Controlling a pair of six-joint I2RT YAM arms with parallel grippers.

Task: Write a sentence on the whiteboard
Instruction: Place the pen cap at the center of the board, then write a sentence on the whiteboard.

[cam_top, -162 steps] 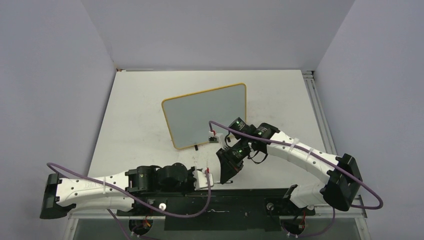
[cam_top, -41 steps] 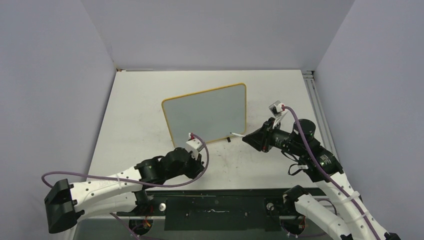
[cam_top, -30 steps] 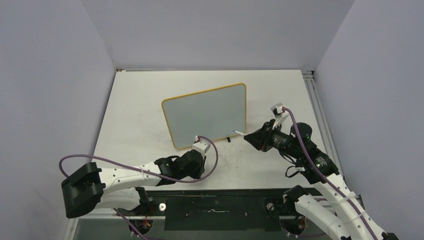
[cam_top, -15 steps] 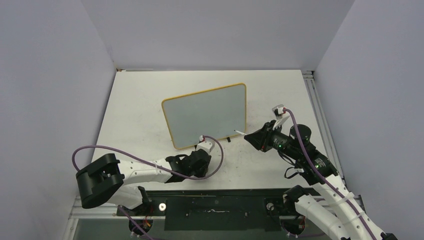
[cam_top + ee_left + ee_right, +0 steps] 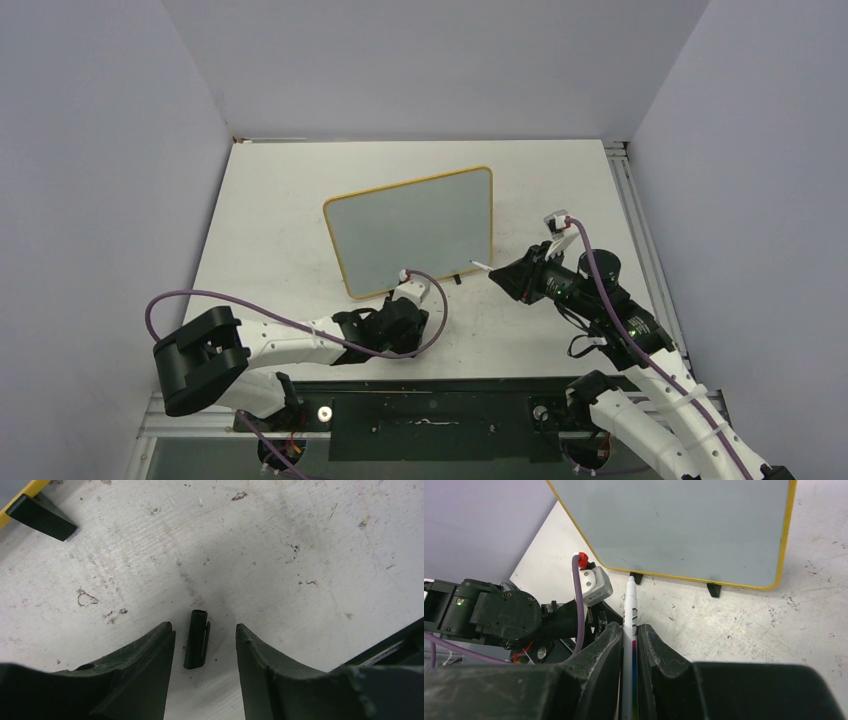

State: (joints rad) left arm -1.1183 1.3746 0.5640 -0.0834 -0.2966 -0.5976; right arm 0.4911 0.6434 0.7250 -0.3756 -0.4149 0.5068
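Note:
The whiteboard (image 5: 410, 230) with its yellow frame stands tilted on two black feet mid-table; its face (image 5: 674, 527) is blank, no sentence shows on it. My right gripper (image 5: 630, 630) is shut on a slim white marker pen (image 5: 629, 612), uncapped, its tip pointing at the board's lower edge just short of it; it also shows in the top view (image 5: 478, 266). My left gripper (image 5: 205, 632) is open, low over the table, its jaws either side of a small black pen cap (image 5: 196, 639) that lies flat between them, untouched.
A black foot of the board (image 5: 41, 516) lies at the upper left of the left wrist view. The left arm's wrist and purple cable (image 5: 584, 585) sit close below the pen tip. The table (image 5: 560, 190) is scuffed white, walled on three sides.
The left arm swung from the near edge up towards the board's lower edge and lowered over the cap. The right arm carried the pen right, then held still near the board's lower edge.

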